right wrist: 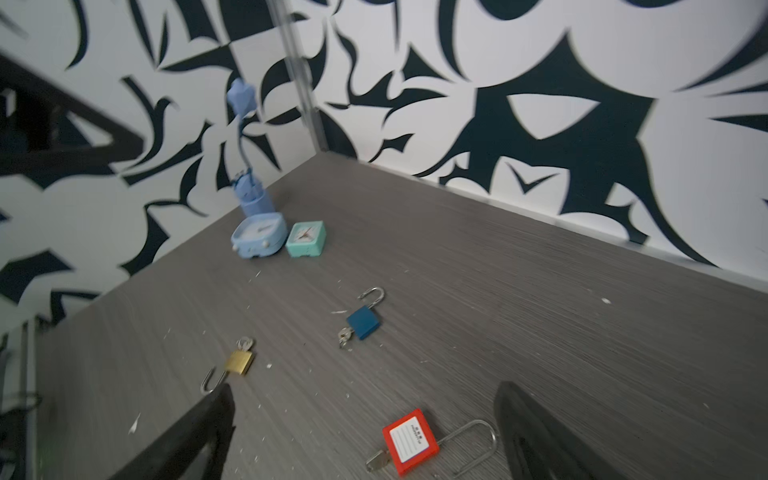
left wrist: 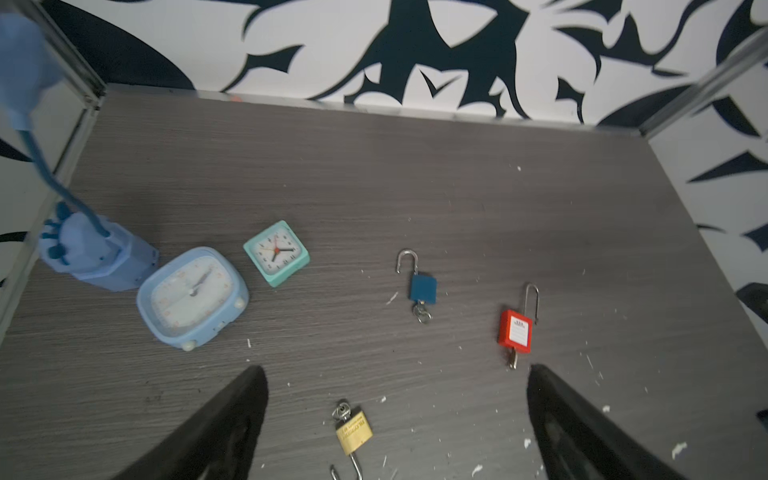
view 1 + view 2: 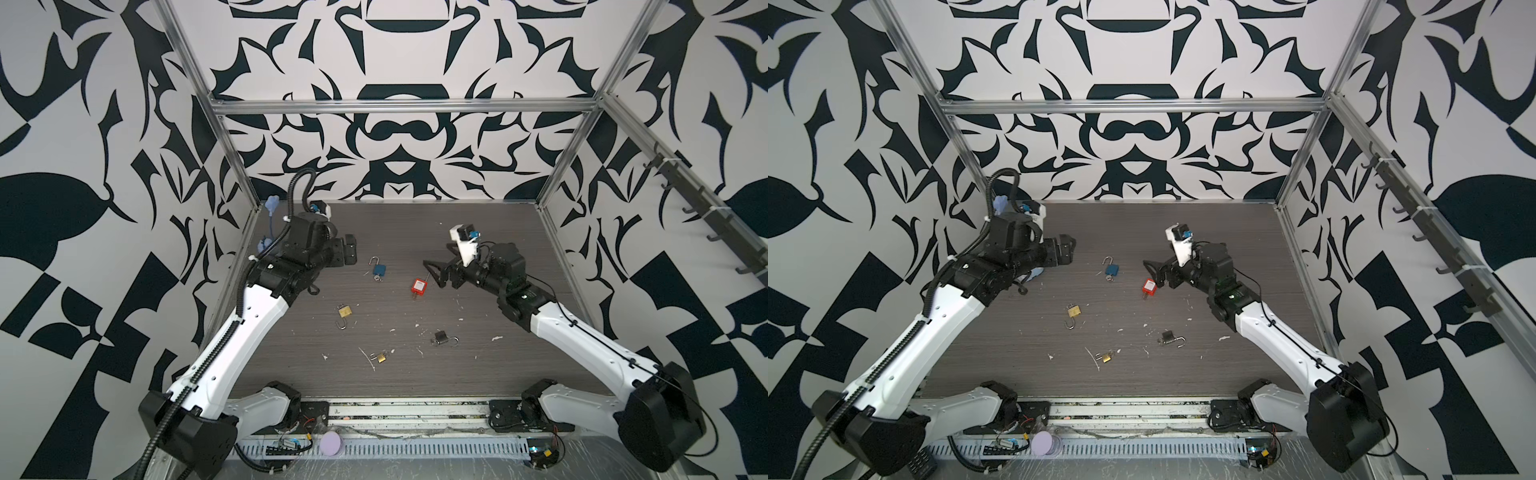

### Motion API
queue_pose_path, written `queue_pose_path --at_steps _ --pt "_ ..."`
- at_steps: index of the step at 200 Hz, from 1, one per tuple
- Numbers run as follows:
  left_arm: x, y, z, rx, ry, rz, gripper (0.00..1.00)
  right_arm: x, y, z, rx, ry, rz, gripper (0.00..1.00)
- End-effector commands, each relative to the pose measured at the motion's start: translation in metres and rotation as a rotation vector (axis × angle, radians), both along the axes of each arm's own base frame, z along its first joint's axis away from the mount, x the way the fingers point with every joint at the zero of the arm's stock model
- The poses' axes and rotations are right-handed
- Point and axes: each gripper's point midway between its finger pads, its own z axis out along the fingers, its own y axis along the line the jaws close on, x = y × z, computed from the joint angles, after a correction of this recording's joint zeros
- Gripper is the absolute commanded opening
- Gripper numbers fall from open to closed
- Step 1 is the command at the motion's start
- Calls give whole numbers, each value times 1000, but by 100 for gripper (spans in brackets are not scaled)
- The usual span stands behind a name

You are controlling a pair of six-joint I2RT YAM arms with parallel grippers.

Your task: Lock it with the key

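"The red plastic padlock?"
"Flat on the wood-grain desk, thin wire shackle sprung open, metal key in its base, just before the right fingers, spread wide and empty."
"Left fingers?"
"Also spread, holding nothing."

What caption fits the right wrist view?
Open right gripper near the red padlock, key inserted; blue padlock, brass padlock, blue clock and teal clock beyond.
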Motion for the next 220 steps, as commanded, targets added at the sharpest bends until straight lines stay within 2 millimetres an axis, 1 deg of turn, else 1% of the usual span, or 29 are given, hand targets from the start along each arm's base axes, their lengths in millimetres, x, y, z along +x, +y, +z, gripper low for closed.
queue_pose_path --at_steps 1,11,19,34,43,64,80,93,99,111,131,158,177,188,190,193,220 --pt "-14 -22 -47 119 175 -111 99 -23 30 1 -162 -170 217 99" --pt "-15 -37 -67 129 230 -149 99 -28 37 -6 -186 -165 261 99" --pt "-14 -45 -83 125 282 -162 99 -29 39 -12 -203 -156 279 99" --pt "-8 -53 -105 132 348 -162 99 -30 39 -22 -225 -140 287 99" --pt "-2 -58 -114 135 371 -160 99 -32 38 -27 -228 -132 290 100" --pt "7 -77 -129 89 412 -194 99 -37 37 -40 -246 -119 313 99" --pt "12 -90 -142 61 443 -216 100 -35 37 -46 -256 -110 307 100" --pt "17 -95 -153 55 460 -223 99 -34 39 -50 -256 -103 309 100" --pt "20 -96 -160 58 470 -218 99 -32 39 -51 -254 -98 307 100" --pt "27 -98 -173 58 494 -210 95 -32 41 -55 -254 -87 316 99" --pt "39 -97 -189 61 536 -180 90 -32 42 -62 -258 -70 322 99" --pt "58 -95 -199 60 550 -132 86 -30 46 -69 -230 -48 321 99" --pt "66 -96 -208 78 560 -117 86 -28 52 -73 -198 -30 332 99" --pt "69 -97 -215 90 575 -112 86 -25 54 -78 -189 -12 327 99" --pt "70 -97 -215 91 576 -110 83 -24 55 -79 -188 -10 326 99" --pt "71 -97 -217 95 580 -107 82 -24 55 -79 -187 -9 328 99" --pt "77 -100 -228 104 595 -102 79 -23 57 -83 -187 -9 335 99"
